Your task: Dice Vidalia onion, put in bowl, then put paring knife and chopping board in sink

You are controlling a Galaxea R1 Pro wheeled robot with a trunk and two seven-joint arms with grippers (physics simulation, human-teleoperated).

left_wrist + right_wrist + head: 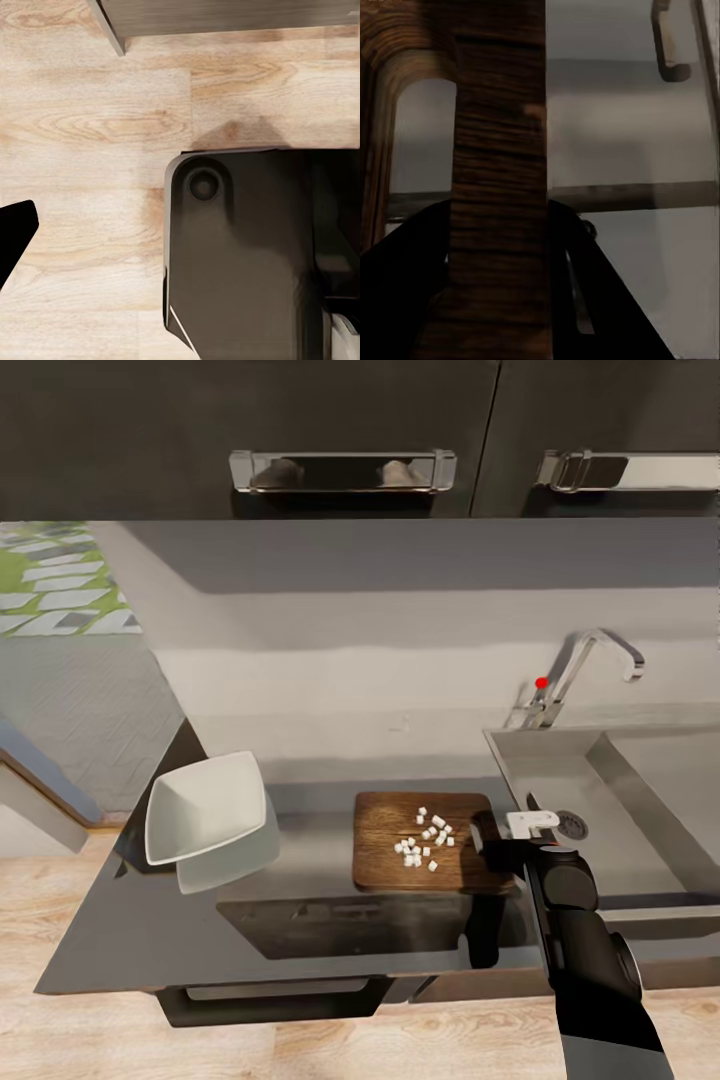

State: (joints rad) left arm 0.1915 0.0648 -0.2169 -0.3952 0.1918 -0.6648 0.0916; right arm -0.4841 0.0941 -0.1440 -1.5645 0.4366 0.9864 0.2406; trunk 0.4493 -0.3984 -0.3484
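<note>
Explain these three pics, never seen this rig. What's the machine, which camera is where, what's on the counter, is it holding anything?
It is a simulated wheeled robot with two arms, steered by a person. The big picture comes from its head camera, looking down on a grey countertop. On it sit a white bowl and a wooden chopping board carrying small white pieces of diced onion. The sink with its tap lies to the right.

The other two pictures come from cameras on the wrists. The right wrist view shows the board's handle end up close, with the right gripper closed on it; its dark fingers flank the wood. The left wrist view looks down at the wooden floor and the robot's dark base.
</note>
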